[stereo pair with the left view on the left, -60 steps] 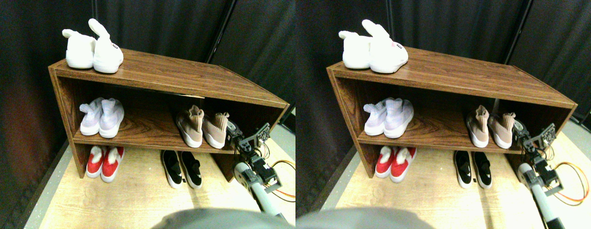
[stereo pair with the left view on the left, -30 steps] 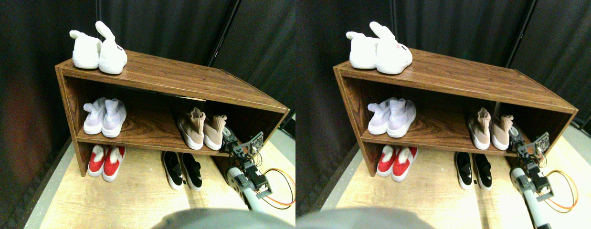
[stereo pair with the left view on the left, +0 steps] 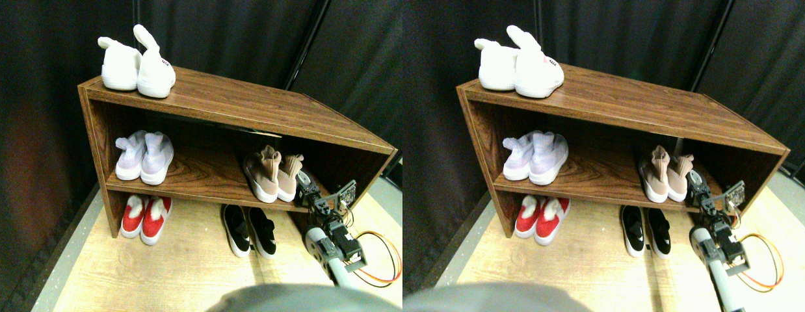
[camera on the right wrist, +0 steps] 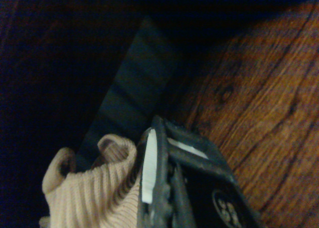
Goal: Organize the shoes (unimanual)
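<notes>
Shoes sit in pairs on our big brown shelf: white pair on top, pale pair and tan pair on mid board, red pair and black pair on floor. Our right gripper touches the right tan shoe; can't tell if jaws are open or closed.

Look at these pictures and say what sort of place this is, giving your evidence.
Probably a staged test area, not a home: a wooden shoe rack with neatly paired small shoes stands before dark curtains, with a cabled robot gripper reaching in.
</notes>
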Robot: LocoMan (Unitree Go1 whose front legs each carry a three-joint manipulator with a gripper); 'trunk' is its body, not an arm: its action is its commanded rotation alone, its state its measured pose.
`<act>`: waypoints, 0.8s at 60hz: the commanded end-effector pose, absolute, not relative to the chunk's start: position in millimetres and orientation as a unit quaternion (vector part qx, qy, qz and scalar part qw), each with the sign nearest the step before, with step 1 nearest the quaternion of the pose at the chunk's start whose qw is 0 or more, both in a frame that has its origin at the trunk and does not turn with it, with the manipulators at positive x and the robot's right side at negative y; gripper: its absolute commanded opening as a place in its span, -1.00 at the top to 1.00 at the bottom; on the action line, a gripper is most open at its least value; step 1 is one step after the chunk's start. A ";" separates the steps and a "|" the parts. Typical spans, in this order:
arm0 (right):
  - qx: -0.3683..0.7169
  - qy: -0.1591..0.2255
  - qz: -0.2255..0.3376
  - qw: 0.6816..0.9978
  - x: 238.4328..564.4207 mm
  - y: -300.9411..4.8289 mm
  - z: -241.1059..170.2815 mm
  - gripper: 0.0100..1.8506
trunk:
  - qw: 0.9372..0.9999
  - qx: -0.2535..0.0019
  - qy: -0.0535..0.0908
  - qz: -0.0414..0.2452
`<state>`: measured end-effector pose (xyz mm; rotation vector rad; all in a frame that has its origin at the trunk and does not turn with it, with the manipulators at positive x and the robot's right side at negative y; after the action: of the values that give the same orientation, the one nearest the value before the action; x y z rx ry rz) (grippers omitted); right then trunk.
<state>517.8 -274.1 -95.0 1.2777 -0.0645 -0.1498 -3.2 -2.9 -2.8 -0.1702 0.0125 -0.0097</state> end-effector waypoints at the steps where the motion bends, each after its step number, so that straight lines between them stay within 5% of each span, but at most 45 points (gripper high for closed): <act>1: 0.579 -0.031 -0.091 0.810 518.6 -279.4 -96.3 0.95 | 0.996 -0.087 0.014 -0.004; 24: 0.575 -0.043 -0.088 0.812 512.7 -292.1 -87.5 0.95 | 0.997 -0.079 0.013 -0.015; 48: 0.580 -0.065 0.019 0.812 455.5 -277.7 -52.2 0.95 | 0.997 -0.072 0.016 -0.028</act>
<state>464.3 -283.9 -64.8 1.2388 -0.1076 -0.0104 -1.8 -5.2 -4.9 -0.1262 0.0244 -0.0491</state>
